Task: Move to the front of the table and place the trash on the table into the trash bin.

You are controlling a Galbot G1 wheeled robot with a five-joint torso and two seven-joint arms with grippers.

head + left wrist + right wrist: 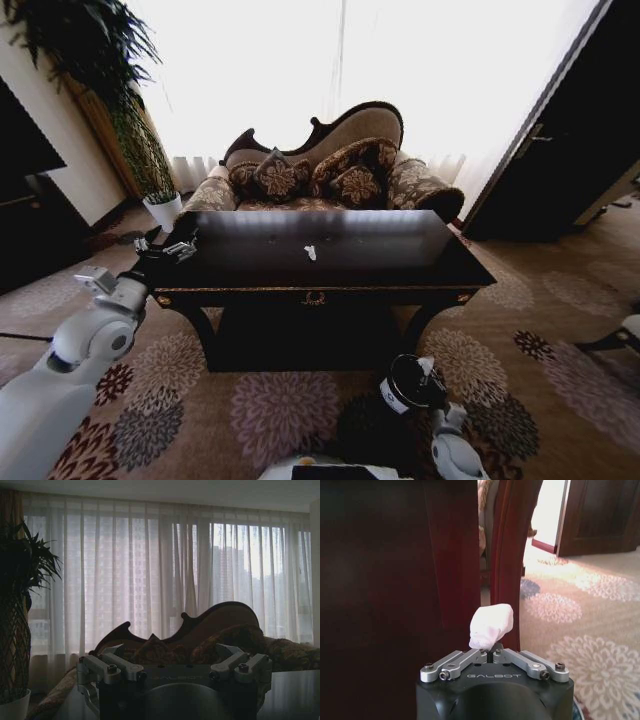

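Observation:
The dark glossy table [390, 255] stands right in front of me. A small white scrap of trash [310, 252] lies near the middle of its top. My left gripper [168, 246] hovers open at the table's left end, and the left wrist view shows the left gripper [172, 656] with nothing between its spread fingers. Low at the table's front right, my right gripper [491, 649] is shut on a crumpled white paper wad [491, 625]. In the head view the right gripper [436, 390] sits beside the black trash bin [402, 372] on the carpet.
A patterned sofa [330, 170] with cushions stands behind the table. A tall plant in a white pot [163, 209] is at the back left, with dark furniture [30, 220] on the left and a dark door [570, 150] on the right. A carved table leg [507, 555] rises close to the right gripper.

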